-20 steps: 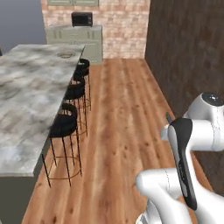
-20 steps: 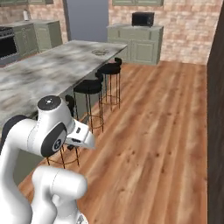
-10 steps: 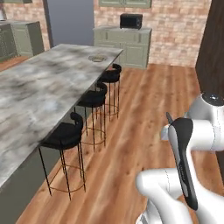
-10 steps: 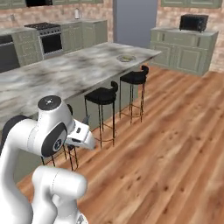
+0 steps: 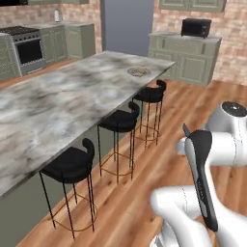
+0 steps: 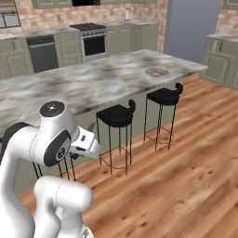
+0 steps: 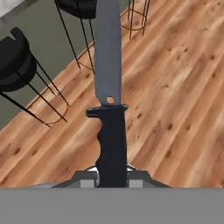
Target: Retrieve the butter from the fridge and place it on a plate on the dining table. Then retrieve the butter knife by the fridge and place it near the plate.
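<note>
butter knife (image 7: 110, 109) in tool (image 7: 112, 177), stools (image 7: 15, 59) below

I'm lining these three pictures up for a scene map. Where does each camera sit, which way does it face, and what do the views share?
Left base view: behind the arm's left, looking over the dining table and plate; white arm lower right.
Right base view: behind the arm's right, facing the same table and plate; arm lower left.
Hand view: on the hand, looking along the gripper shut on the butter knife, above wood floor.
All three show the black stools.

Marble dining table (image 5: 62, 103) with plate (image 5: 138, 72) near far end
</note>
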Motion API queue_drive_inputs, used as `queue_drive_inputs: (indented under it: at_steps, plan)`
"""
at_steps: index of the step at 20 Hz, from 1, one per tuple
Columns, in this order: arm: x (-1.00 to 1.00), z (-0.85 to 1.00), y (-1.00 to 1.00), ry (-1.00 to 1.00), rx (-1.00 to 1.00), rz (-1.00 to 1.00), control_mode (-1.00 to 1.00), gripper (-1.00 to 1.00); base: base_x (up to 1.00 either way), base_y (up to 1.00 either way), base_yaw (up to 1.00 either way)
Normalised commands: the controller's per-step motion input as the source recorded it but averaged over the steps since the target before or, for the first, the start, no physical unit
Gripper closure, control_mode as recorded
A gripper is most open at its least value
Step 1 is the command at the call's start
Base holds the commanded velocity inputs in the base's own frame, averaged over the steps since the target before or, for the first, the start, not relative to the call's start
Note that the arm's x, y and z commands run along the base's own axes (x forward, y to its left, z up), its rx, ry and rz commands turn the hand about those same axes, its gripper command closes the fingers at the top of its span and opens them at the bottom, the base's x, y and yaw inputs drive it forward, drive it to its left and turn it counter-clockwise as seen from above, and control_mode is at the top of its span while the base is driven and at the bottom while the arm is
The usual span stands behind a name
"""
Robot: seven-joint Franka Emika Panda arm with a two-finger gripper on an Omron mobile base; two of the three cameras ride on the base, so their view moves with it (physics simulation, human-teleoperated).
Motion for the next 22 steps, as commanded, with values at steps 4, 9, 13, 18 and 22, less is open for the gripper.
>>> queue_drive_inputs:
  at_steps: [4,9,13,18,22]
  plan:
    - [0.0,0.0,0.0,0.0,0.0,0.0,1.0,1.0,1.0,-1.0,0.37]
    - [0.0,0.0,0.0,0.0,0.0,0.0,1.0,1.0,1.0,-1.0,0.32]
    - [0.0,0.0,0.0,0.0,0.0,0.0,1.0,1.0,0.99,-1.0,0.34]
    - [0.0,0.0,0.0,0.0,0.0,0.0,1.0,1.0,0.94,-1.0,0.33]
    - [0.0,0.0,0.0,0.0,0.0,0.0,1.0,1.0,0.81,-1.0,0.31]
